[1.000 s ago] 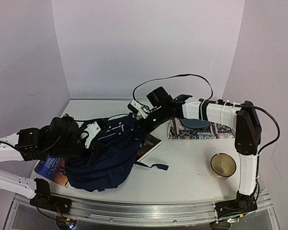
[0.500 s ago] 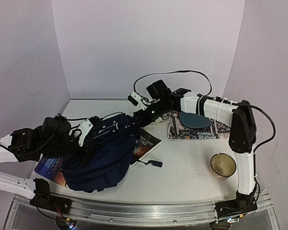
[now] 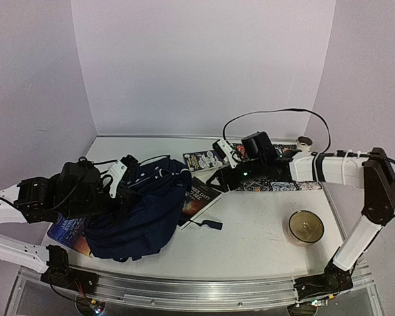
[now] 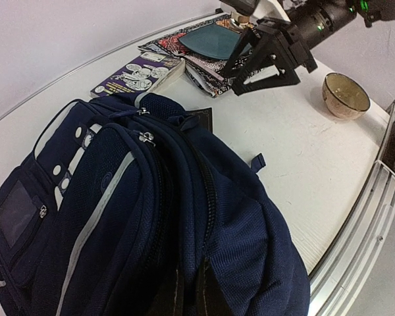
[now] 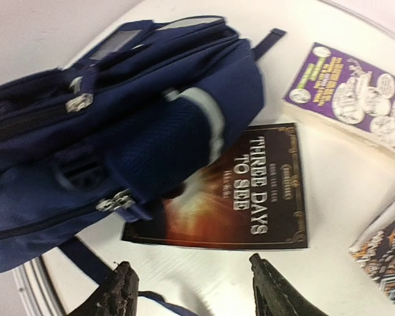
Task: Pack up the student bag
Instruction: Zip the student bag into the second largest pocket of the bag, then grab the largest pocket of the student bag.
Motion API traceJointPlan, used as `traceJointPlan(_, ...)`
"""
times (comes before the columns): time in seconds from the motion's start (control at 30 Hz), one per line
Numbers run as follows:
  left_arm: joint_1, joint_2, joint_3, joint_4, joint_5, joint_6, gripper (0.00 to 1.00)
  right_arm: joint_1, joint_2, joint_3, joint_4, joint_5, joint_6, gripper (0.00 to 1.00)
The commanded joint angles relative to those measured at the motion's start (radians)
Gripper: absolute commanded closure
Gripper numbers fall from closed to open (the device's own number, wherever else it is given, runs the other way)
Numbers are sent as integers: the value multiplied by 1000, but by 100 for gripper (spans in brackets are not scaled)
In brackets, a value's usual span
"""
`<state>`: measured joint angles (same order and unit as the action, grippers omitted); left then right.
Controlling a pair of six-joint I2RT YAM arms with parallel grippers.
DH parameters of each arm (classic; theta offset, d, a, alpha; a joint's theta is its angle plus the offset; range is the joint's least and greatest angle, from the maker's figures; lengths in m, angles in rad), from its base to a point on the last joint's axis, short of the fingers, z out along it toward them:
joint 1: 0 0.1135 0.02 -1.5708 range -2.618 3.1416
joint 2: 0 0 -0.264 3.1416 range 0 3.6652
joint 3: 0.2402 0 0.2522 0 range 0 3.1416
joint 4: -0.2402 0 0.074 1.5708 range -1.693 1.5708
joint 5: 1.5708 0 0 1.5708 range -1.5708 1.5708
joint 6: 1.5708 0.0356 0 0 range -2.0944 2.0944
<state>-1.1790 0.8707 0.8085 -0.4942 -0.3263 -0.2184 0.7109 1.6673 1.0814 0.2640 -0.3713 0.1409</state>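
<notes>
The student bag (image 3: 148, 210), dark navy with white stripe trim, lies on its side at the left of the table. It fills the left wrist view (image 4: 151, 197) and shows in the right wrist view (image 5: 118, 112). My left gripper (image 4: 189, 293) is shut on a fold of the bag's fabric beside a zipper; from above it (image 3: 120, 192) sits at the bag's left edge. My right gripper (image 3: 221, 179) stands open over bare table, right of the bag and apart from it. Nothing is between its fingertips (image 5: 126, 280).
A dark book titled "Three Days to See" (image 5: 257, 191) lies half under the bag's right side (image 3: 199, 197). A purple book (image 3: 204, 158) lies behind it. Another book (image 3: 66, 230) pokes out under the bag's left. A patterned mat with a teal pouch (image 4: 214, 39) and a bowl (image 3: 306, 226) sit right.
My right gripper has let go of the bag's top, opened, and drawn back to the right. The purple book has come into sight. My left gripper keeps its hold.
</notes>
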Motion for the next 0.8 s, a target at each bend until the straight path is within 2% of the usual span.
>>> traceJointPlan(0.0, 4, -30, 31, 173, -47, -43, 100, 16, 8, -123, 299, -115, 100, 43)
traceJointPlan(0.23, 3, -22, 39, 172, -59, -52, 100, 74, 152, -94, 427, -197, 71, 45)
traceJointPlan(0.4, 3, -4, 50, 173, -59, -60, 100, 107, 226, -41, 453, -216, 66, 52)
traceJointPlan(0.77, 3, 3, 62, 172, -52, -59, 100, 116, 301, 32, 468, -204, 57, 56)
